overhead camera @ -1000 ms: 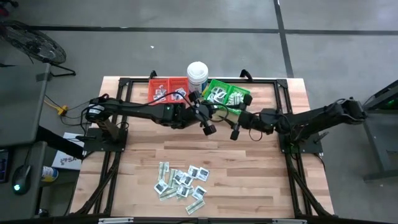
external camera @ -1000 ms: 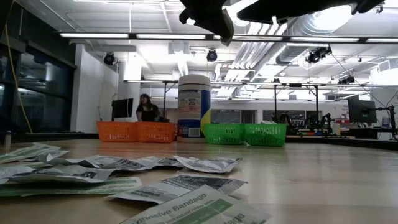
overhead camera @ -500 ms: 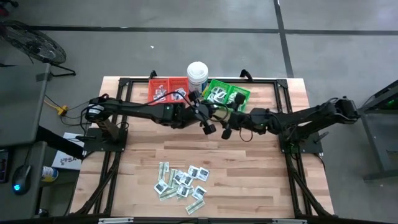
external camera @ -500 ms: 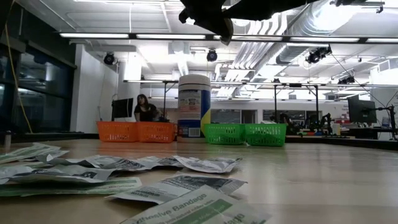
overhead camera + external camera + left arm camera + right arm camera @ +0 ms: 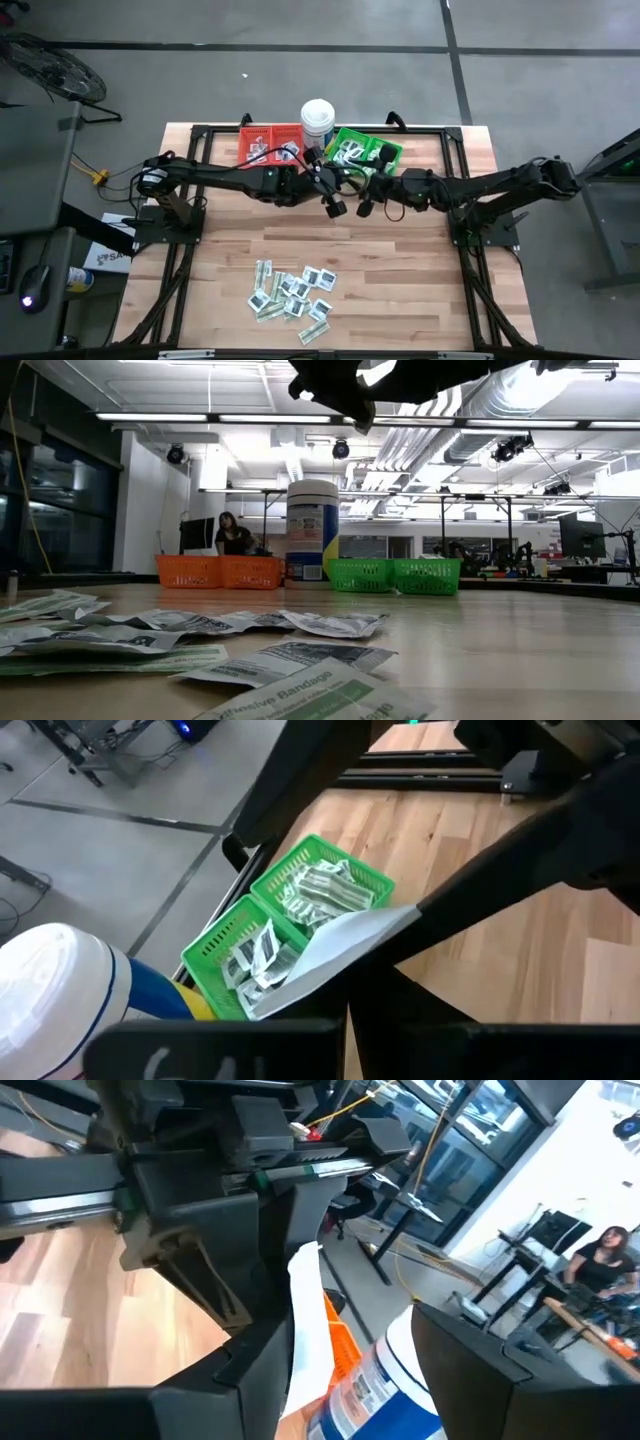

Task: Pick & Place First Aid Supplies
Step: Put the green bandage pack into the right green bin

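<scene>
High view: the wooden table fills the middle of the floor, with a dark arm reaching in from each side. The left arm stretches from the left edge toward the centre. The right arm comes in from the right edge to meet it. The two wrists are just beside each other in front of the bins.

At the far edge stand a tall white tub, a red bin to its left and a green bin to its right. Both bins hold packets, and the green bin's two compartments each hold several.

The first aid supplies lie in a loose heap of square white and longer green-and-white packets near the table's front edge, well apart from both grippers.

The left gripper hangs above the table with its jaws clamped together on one white packet, which juts forward from the fingers above the green bin's side. The right gripper faces it, jaws standing half open. In the right wrist view the same packet shows edge-on between that gripper's two fingers. Possibly it touches neither finger, though the angle is too poor to be sure.
</scene>
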You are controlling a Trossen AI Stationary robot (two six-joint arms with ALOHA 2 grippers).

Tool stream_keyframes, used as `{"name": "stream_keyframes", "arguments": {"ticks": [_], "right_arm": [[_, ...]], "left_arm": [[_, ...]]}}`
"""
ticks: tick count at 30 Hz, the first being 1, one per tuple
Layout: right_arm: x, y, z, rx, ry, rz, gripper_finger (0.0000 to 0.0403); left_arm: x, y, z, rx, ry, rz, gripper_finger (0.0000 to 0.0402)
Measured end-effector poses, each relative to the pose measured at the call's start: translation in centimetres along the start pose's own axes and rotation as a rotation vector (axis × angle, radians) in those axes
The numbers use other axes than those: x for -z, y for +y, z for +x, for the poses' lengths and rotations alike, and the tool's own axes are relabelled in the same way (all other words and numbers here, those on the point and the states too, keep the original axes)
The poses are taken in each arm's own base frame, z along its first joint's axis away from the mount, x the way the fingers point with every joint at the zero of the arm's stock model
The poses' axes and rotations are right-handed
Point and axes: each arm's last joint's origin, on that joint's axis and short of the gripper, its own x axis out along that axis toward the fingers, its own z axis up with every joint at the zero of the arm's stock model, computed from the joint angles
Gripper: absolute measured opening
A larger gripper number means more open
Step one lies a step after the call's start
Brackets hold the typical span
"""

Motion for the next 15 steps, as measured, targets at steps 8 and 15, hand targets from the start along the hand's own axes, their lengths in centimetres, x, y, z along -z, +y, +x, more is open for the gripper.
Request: {"name": "stream_keyframes", "arguments": {"ticks": [8, 15], "right_arm": [[0.42, -0.75, 0.51, -0.043, -0.015, 0.039, 0.012], [0.42, -0.64, 0.54, -0.102, -0.039, 0.038, 0.0014]], "left_arm": [[-0.05, 0.01, 0.01, 0.0, -0.004, -0.003, 0.0], [-0.06, -0.03, 0.0, 0.003, -0.005, -0.001, 0.0]]}}
